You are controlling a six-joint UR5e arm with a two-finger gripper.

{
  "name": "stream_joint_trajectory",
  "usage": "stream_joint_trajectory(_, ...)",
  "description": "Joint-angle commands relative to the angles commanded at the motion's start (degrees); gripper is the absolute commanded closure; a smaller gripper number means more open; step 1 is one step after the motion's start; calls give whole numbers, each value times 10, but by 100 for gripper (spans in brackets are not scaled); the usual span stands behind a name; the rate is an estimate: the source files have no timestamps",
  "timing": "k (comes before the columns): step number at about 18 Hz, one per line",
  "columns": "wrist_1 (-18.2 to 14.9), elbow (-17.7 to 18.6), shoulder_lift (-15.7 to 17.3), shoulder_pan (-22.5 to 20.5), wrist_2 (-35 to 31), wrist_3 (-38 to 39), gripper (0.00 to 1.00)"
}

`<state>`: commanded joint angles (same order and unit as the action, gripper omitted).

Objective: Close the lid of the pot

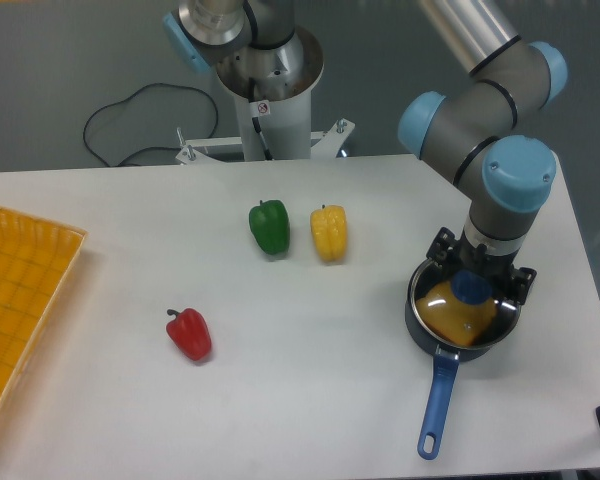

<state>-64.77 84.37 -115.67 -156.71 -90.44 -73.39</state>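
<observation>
White table (310, 390) under grey wall — pot (450, 335) at right.

Gripper (474, 283): fingers visible on either side of the lid's blue knob; jaw open.
Pot (420, 318): far rim covered by the gripper.
Pot lid (464, 305): glass edge indistinct, seating unclear.
Orange object (458, 314): under the glass, identity unclear.
Yellow tray (20, 290): cut off at left edge.

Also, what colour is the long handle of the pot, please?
Blue. The pot has its handle pointing toward the table's front edge, clearest in the fixed camera view.
</observation>
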Motion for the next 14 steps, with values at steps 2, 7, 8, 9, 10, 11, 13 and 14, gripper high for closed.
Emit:
stream_joint_trajectory(2, -26, 4, 13, 0, -4, -18, 0)
stream_joint_trajectory(7, -56, 21, 42, -1, -7, -60, 0)
stream_joint_trajectory(8, -68, 25, 50, 0, -6, -62, 0)
stream_joint_trajectory(9, -81, 28, 61, -1, -7, -81, 0)
stream_joint_trajectory(10, -94, 30, 69, -1, -8, -111, 0)
stream_joint_trajectory(11, -108, 31, 76, -2, -16, -143, 0)
stream_joint_trajectory(13, -140, 33, 95, -5, -46, -203, 0)
stream_joint_trajectory(14, -155, 33, 102, -4, -53, -227, 0)
